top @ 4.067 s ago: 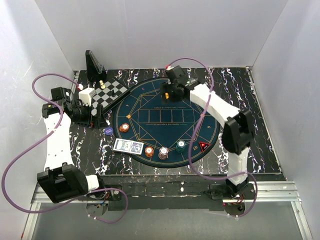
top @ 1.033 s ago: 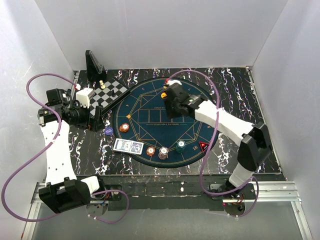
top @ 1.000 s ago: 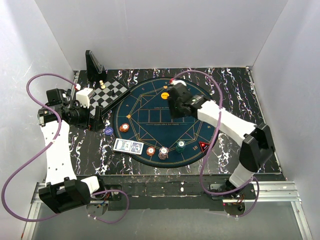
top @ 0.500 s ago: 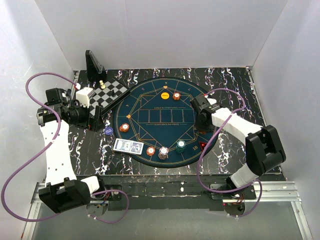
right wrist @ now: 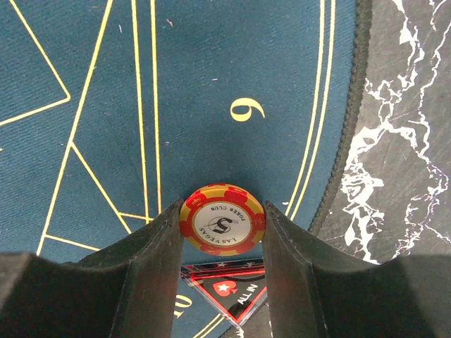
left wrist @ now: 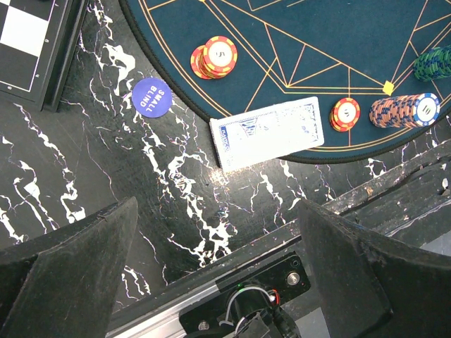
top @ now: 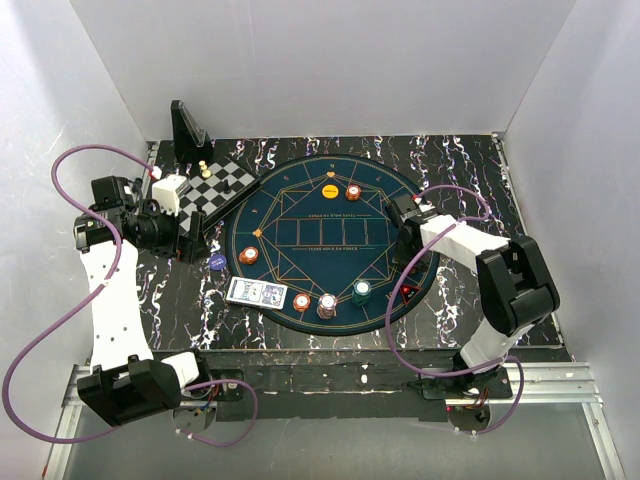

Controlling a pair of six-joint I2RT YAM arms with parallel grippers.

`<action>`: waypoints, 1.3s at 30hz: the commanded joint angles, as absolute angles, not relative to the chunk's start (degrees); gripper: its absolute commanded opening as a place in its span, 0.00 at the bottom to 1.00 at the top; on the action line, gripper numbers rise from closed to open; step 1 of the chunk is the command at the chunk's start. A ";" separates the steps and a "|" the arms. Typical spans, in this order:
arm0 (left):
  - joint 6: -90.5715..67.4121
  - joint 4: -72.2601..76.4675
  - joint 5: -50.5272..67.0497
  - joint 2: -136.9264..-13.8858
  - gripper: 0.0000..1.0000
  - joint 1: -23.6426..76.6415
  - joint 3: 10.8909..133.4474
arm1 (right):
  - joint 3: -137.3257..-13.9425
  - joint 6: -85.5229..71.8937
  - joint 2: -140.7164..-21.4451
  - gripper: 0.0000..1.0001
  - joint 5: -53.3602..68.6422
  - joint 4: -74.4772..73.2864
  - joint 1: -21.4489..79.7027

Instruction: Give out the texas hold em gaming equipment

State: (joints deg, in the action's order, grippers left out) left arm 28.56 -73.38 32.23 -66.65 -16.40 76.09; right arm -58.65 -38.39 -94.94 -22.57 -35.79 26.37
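Over the marbled table (right wrist: 402, 176), our right gripper (right wrist: 223, 215) clamps a chip (right wrist: 223, 229) near the edge of the mat (right wrist: 211, 77); we should set it flat before releasing. Our left gripper (left wrist: 217, 208) gapes, empty.

In the right wrist view, the red "ALL IN" marker (right wrist: 229, 292) is just below the red-and-yellow chip (right wrist: 223, 227) and covered at its sides by the fingers of the right claw (right wrist: 223, 211). Whether the chip rests on the mat (right wrist: 211, 84) or is held clear of it cannot be told. In the left wrist view, the teal chip stack (left wrist: 435, 63) is cut by the right edge and the checkered board (left wrist: 28, 42) by the upper left corner. How many cards (left wrist: 268, 132) lie in the pile cannot be counted. From above, the chess pieces (top: 205, 168) are too small to be identified.
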 commanded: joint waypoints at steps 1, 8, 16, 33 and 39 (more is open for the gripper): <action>29.35 -73.74 33.22 -65.48 0.98 -16.70 76.11 | -59.59 -38.23 -96.15 0.52 -23.47 -34.01 26.10; 29.62 -74.09 32.87 -65.21 0.98 -16.79 76.38 | -60.55 -38.23 -93.43 0.77 -24.17 -36.12 26.10; 29.27 -73.92 33.31 -65.22 0.98 -16.70 76.38 | -66.52 -36.83 -84.21 0.82 -26.46 -41.12 30.92; 28.39 -72.95 33.40 -65.65 0.98 -16.70 75.41 | -84.11 -37.18 -94.21 0.90 -23.38 -48.69 61.87; 28.39 -72.86 33.40 -65.30 0.98 -16.70 75.41 | -84.02 -37.44 -98.61 0.90 -21.27 -47.55 63.37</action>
